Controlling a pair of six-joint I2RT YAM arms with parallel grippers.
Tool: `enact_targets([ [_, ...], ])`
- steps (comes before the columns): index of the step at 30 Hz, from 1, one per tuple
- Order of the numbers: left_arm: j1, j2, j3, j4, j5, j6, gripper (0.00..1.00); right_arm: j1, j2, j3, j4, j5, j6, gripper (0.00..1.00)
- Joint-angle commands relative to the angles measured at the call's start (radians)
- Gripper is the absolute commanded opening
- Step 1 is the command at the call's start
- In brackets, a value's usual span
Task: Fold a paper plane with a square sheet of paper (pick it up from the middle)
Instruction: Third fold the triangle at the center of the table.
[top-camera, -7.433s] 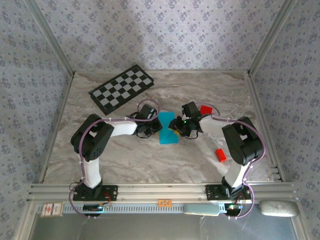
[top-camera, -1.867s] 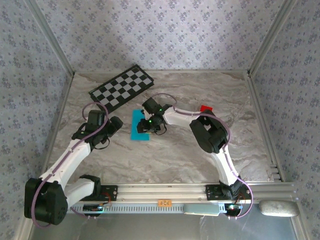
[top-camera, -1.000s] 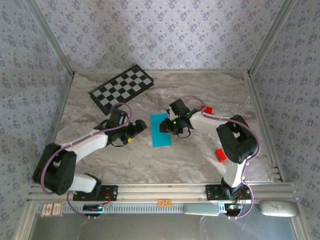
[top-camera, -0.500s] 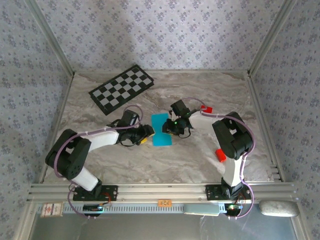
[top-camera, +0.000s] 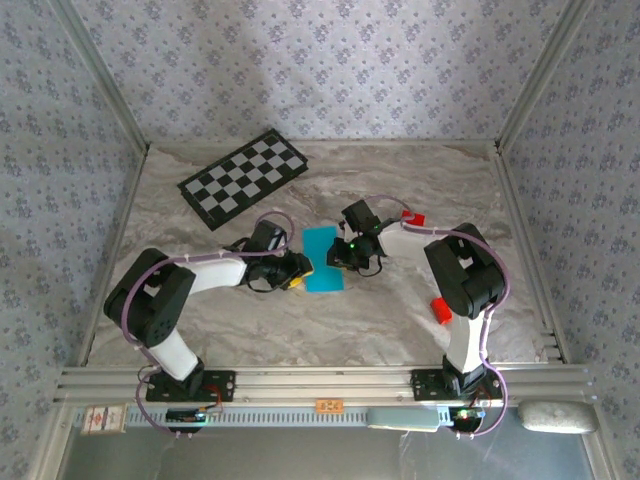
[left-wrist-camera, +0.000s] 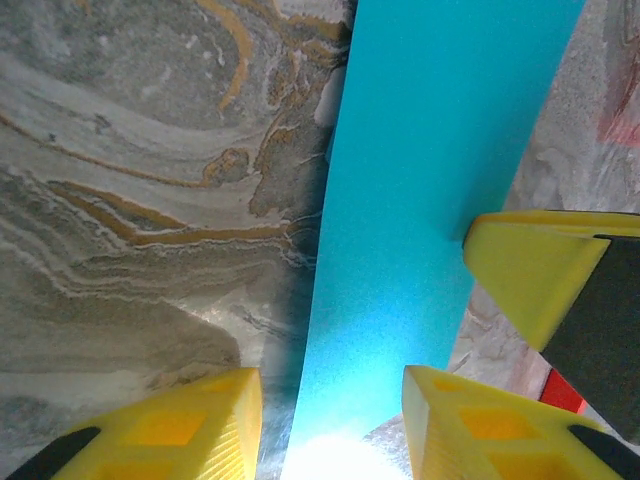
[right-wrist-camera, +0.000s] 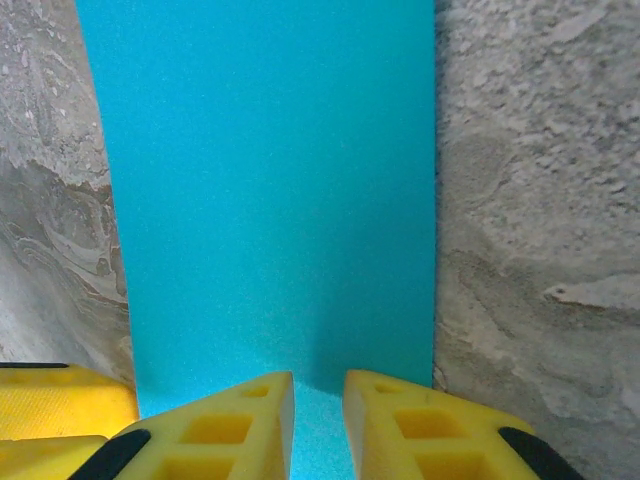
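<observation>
square sheet of paper (top-camera: 324, 258) lies mid worktop (top-camera: 400, 180), a half-folded strip; nose and wing folds look left to do. left pincer (left-wrist-camera: 325, 390) wide, astride its edge; right pincer (right-wrist-camera: 318, 385) narrow, pressing it.

the square sheet of paper (top-camera: 323, 258) lies flat on the table (top-camera: 350, 322), near its middle. my left gripper (top-camera: 298, 271) is at the sheet's left edge and my right gripper (top-camera: 339, 256) at its right edge, facing each other across it. the checkered board (top-camera: 243, 177) lies behind and to the left, well apart. one small block (top-camera: 413, 217) sits behind and right of the sheet, and another small block (top-camera: 440, 311) sits nearer the front right.
</observation>
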Motion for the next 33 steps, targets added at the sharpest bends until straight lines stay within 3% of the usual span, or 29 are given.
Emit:
enact_targets([
  [1,-0.006,0.019,0.035,0.008,0.023,0.002,0.41,0.0,0.056,-0.029,-0.077,0.054,-0.005,0.25],
  [23,-0.005,0.048,0.021,0.099,0.099,-0.032,0.22,-0.015,0.037,-0.042,-0.048,0.014,0.006,0.24],
  [33,0.002,0.045,0.007,0.129,0.104,-0.086,0.03,-0.026,-0.071,-0.054,0.05,-0.024,-0.083,0.37],
])
